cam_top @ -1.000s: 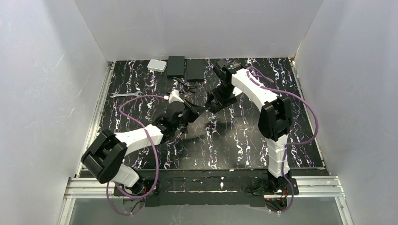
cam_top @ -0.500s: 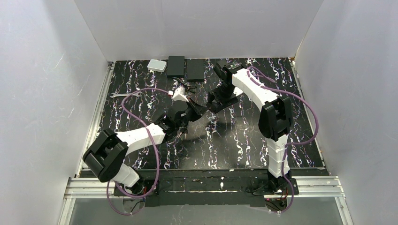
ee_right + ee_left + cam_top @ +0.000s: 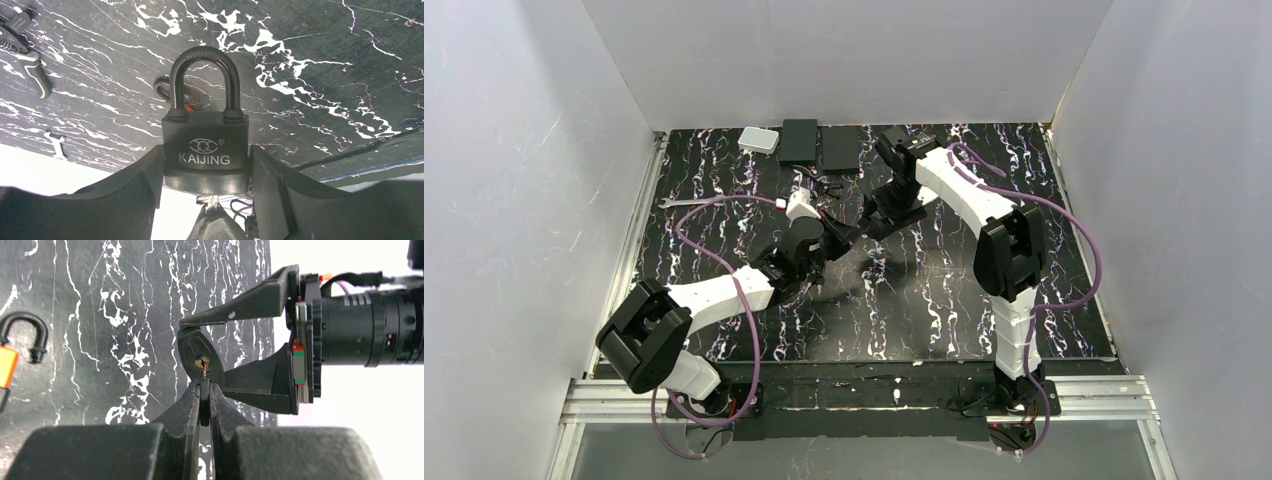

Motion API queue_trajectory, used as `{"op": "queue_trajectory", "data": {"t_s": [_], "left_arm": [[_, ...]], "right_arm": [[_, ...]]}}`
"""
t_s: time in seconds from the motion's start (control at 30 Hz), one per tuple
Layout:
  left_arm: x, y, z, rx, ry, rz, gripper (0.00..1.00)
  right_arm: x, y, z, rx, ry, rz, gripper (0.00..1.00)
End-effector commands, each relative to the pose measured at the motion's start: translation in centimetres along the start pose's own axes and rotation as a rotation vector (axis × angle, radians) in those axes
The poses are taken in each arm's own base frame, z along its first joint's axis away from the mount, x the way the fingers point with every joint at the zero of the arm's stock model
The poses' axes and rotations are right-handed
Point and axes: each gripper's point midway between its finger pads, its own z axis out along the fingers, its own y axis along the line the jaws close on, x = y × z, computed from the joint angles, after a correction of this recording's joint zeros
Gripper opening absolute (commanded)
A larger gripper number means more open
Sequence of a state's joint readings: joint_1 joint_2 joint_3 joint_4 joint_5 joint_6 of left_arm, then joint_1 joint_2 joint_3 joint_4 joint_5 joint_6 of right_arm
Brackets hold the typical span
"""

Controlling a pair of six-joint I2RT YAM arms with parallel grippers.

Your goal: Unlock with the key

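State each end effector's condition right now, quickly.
Left end effector: shut on the key.
Right end effector: closed on the padlock.

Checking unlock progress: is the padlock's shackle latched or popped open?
Latched: the right wrist view shows both legs of the shackle seated in the padlock, held in the jaws of the right gripper.

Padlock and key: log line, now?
left gripper: shut on tiny metal key, blade at keyhole | right gripper: shut on black KAIJING padlock | shackle: closed

Mid-frame in the left wrist view, the padlock (image 3: pixel 199 354) sat between the fingers of the right gripper (image 3: pixel 202 347), the key (image 3: pixel 204 396) meeting its keyhole from below.
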State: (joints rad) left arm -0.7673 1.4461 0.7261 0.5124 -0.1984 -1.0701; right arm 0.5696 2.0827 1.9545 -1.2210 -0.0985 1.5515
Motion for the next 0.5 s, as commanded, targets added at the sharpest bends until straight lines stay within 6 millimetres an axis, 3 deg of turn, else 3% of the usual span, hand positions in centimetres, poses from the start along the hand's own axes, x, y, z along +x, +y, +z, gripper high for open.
{"op": "queue_trajectory", "data": {"t_s": [0.0, 0.2, 0.47], "left_arm": [[2.3, 1.1, 0.2, -0.064, 0.074, -0.27, 0.0], [2.3, 1.5, 0.4, -0.114, 0.069, -0.438, 0.0], [2.5, 0.3, 0.7, -0.055, 0.118, -0.123, 0.0]], "right_arm": [[6.2, 1.1, -5.5, -0.133, 0.174, -0.047, 0.01], [6.4, 1.1, -5.7, -0.138, 0.169, -0.038, 0.01], [6.7, 1.2, -6.1, -0.149, 0.174, -0.034, 0.01]]}}
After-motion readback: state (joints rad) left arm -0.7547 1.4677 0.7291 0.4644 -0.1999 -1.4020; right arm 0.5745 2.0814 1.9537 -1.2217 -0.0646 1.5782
